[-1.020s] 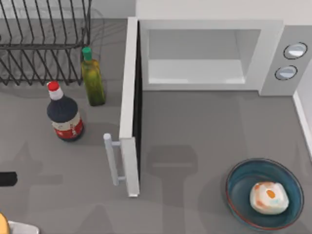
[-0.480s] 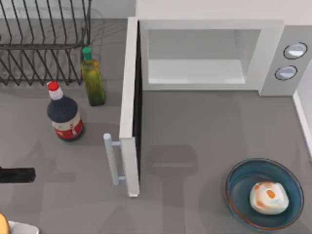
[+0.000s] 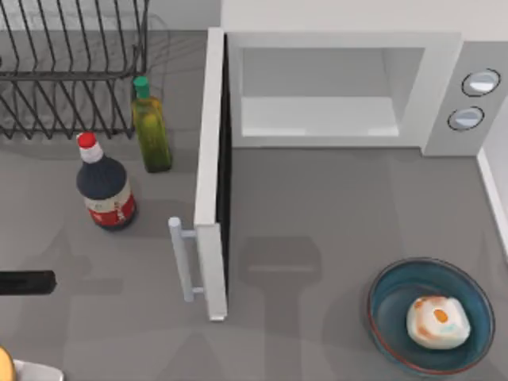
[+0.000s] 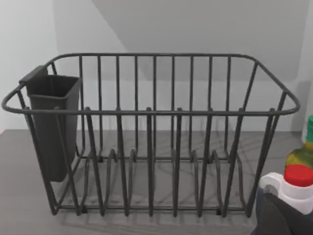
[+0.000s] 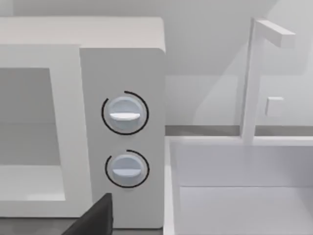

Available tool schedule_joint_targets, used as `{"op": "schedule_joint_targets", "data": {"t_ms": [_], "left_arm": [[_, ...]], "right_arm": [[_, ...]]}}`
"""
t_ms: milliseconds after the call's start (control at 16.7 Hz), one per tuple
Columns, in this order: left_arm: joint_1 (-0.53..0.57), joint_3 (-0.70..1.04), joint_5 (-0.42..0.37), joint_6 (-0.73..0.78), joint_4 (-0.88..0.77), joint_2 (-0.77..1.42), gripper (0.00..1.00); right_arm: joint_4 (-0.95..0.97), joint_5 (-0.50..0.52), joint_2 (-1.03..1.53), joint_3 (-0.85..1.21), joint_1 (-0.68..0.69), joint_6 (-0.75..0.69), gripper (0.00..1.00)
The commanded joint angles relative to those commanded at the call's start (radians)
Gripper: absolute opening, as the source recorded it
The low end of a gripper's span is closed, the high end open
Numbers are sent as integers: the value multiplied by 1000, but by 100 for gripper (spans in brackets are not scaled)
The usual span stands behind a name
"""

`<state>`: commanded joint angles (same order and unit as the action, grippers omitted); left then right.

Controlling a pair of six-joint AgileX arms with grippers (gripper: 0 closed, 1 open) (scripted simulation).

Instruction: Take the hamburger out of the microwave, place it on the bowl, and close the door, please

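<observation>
The hamburger (image 3: 437, 321) is sitting inside the bowl (image 3: 386, 295) at the near right of the tabletop (image 3: 333, 206), so what is left, as I am judging it, is the door (image 3: 213, 167). That door is standing wide open, swung out from the microwave (image 3: 432, 95) with its long face running straight toward the near edge, and its pale bar handle (image 3: 182, 258) is sticking out on the face that looks toward the left side of the tabletop.

The left tool (image 3: 28, 282) is poking in as a dark bar at the left edge of the top view, and from it the handle is lying off to the right, well apart, with open tabletop between. The dark soy bottle (image 3: 105, 186) and the green oil bottle (image 3: 151, 131) are standing beyond the tool, toward the wire dish rack (image 3: 71, 71). Whether this tool's fingers are spread or closed, I cannot tell, and nothing is showing in its grip.

A dark tip of the right tool (image 5: 95, 220) is peeking in at the edge of the right wrist view, facing the two knobs (image 5: 125, 113); its opening I cannot tell either.

My call: the left arm is the nearer one, and a sweep rightward against that left-facing door panel is looking like the move that swings it shut
</observation>
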<state>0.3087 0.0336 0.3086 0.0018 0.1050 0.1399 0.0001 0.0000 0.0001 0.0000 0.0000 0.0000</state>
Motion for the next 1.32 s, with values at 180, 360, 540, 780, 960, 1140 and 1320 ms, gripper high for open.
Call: {"op": "schedule_joint_targets", "data": {"t_ms": [180,360,540,780,960,1140,1320], "left_arm": [[-107,7,-107,1,32,39,0],[-227,13,-227,2,61,75,0],[-264,16,-265,2,74,90,0],[-265,11,-265,3,76,90,0],[-337,-5,-337,4,149,149,0],[-438,-28,-439,5,232,207,0],[-458,-34,-458,5,250,219,0]], "right_arm": [[0,0,0,0,0,0,100],[0,0,0,0,0,0,100],[0,0,0,0,0,0,100],[0,0,0,0,0,0,100],[0,0,0,0,0,0,100],[0,0,0,0,0,0,100],[0,0,0,0,0,0,100]]}}
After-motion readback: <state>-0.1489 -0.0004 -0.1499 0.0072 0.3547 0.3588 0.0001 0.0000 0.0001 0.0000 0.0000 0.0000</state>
